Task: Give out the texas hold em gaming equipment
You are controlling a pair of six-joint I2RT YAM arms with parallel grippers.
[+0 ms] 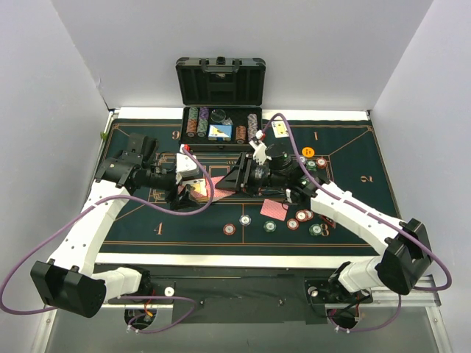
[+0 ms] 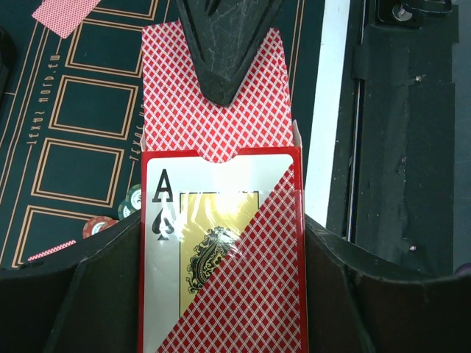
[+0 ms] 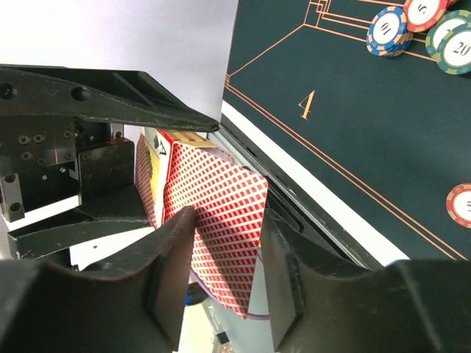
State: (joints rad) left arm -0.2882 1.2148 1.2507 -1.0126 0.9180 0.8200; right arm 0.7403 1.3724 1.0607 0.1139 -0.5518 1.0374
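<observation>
We see the left gripper clamped on a red cardboard card box with an ace-of-spades window, held in the air above the dark green felt poker mat, over its left half. A stack of red-backed playing cards sticks out of the box's open end. The right gripper meets it there, with one finger on each side of the cards. We cannot tell whether those jaws press the stack or merely flank it. Small round striped poker chips lie on the mat's right half, and a loose red-backed card lies among them. A black hard-shell case stands open at the mat's far edge.
</observation>
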